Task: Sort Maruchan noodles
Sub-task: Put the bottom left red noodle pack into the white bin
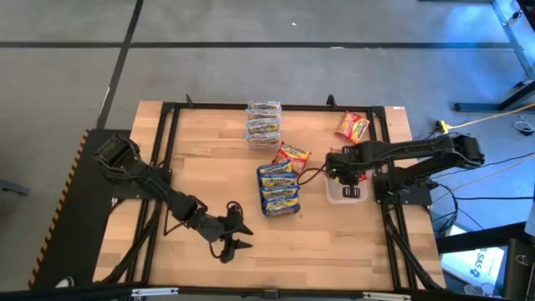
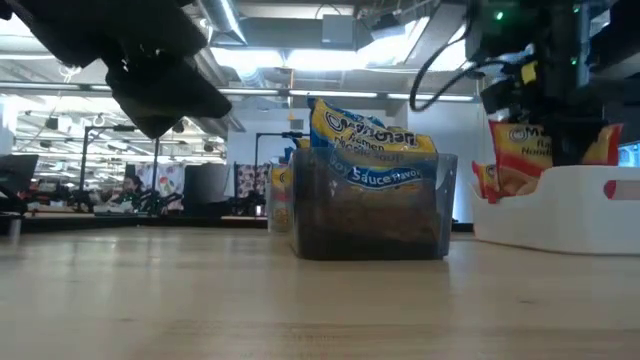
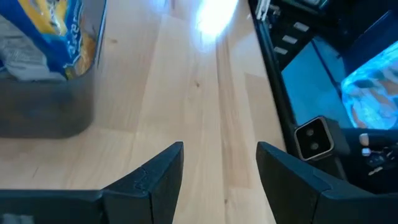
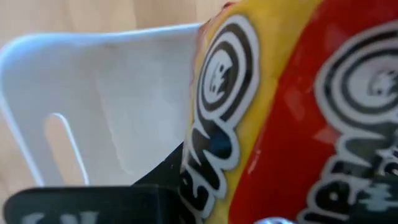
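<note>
My right gripper [image 1: 340, 170] stands over the white tray [image 1: 344, 192] near the table's right edge, shut on a red-banded Maruchan packet [image 4: 273, 112]. That packet fills the right wrist view, with the white tray [image 4: 106, 93] behind it. Blue-banded packets [image 1: 278, 186] stand on edge in a tub [image 2: 370, 215] at mid-table. A red packet [image 1: 292, 155] lies against the tub's far side. Yellow-brown packets [image 1: 263, 123] sit stacked at the far edge. Another red packet [image 1: 353, 127] lies flat at the far right. My left gripper [image 1: 235, 237] is open, hovering near the near edge. My right gripper holds the red-banded packet [image 2: 517, 155] from above, fingers pointing down. The packet stands upright below the gripper, its lower part behind the white tray's wall [image 2: 560, 215]. The gripper body and the packet hide where the fingers meet it, so the part and the hold cannot be told.
A black frame [image 1: 167, 150] runs around the wooden table top. Bare wood lies between my left gripper [image 3: 219, 163] and the tub [image 3: 46, 112], and along the near edge. Cables hang by the right arm's base [image 1: 401, 188].
</note>
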Controlling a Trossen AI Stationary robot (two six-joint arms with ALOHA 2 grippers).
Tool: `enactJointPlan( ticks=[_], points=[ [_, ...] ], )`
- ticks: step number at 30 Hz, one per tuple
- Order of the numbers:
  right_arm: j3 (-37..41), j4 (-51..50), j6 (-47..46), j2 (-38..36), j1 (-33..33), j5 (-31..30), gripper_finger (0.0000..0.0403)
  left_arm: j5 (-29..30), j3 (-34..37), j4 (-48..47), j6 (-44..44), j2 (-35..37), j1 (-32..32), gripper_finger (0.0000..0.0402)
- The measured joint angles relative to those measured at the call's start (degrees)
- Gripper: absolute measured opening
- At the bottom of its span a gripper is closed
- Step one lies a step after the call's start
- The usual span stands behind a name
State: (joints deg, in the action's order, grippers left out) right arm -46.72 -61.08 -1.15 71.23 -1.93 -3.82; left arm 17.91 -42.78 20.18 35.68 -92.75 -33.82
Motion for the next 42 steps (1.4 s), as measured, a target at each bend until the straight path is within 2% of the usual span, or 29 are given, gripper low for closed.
enactJointPlan(
  ticks=[4, 12, 21, 24, 29, 35, 42],
  points=[
    [1.4, 0.2, 0.6, 2.5, -2.0, 0.0, 0.0101, 0.0, 0.0, 1.3, 0.1, 0.0, -0.3, 0.0198],
    [3.5, 3.1, 1.6, 3.7, -2.2, -0.8, 0.0127, 0.1, 0.0, 2.9, 0.1, 0.0, -1.2, 0.0198],
    [3.4, 4.0, 1.7, 3.7, -2.2, -8.4, 0.0179, -0.1, 0.0, 3.1, 0.1, 0.0, -1.6, 0.0198],
    [3.1, 3.1, 1.7, 3.7, -2.2, -8.9, 0.0191, -0.1, 0.0, 3.1, 0.1, 0.0, -1.9, 0.0198],
    [0.6, 1.6, 1.6, 3.6, -2.2, -7.7, 0.0197, -0.9, 0.0, 3.1, 0.1, 0.0, -1.9, 0.0198],
    [0.0, 2.1, 0.5, 3.6, -2.2, -9.6, 0.0201, -0.9, 0.0, 3.1, 0.1, 0.0, -1.9, 0.0198],
    [0.0, 2.1, -1.9, 3.6, -2.2, -16.2, 0.0256, -1.1, 0.0, 3.1, 0.1, 0.0, -2.0, 0.0198]
  ],
)
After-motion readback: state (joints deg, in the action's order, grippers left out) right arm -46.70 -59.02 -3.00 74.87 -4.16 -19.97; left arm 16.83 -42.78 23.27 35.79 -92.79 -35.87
